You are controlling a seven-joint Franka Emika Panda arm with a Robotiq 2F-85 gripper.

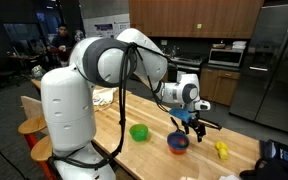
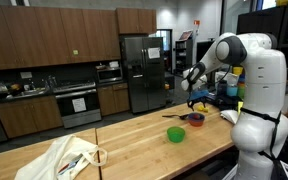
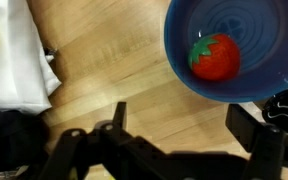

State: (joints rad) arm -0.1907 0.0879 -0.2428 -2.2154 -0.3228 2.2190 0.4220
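Right, I'm looking down through the wrist view. The jaws are spread wide with nothing between them, their dark fingers (image 3: pixel 119 118) framing the bottom of the shot. Just ahead of them sits the round blue plastic bowl (image 3: pixel 180 62), and inside it lies the red toy strawberry (image 3: pixel 215 57) with its green leafy top, resting on the bowl's floor. I'm above the table beside the bowl and not touching it.

In both exterior views the white robot arm (image 1: pixel 104 62) bends over the long wooden surface (image 1: pixel 154 150), and the jaws hang just beside the blue bowl (image 1: pixel 178 143) (image 2: pixel 193 118).

A small green bowl (image 1: pixel 139 132) stands near the blue one, apart from it on the same surface. A small yellow item (image 1: pixel 222 150) lies on the blue bowl's other side; I can't tell what it is.

In the wrist view a white cloth (image 3: pixel 19 65) is bunched up at the left edge, well clear of the blue bowl. A crumpled whitish bag (image 2: pixel 69 158) lies at the far end of the surface in an exterior view.
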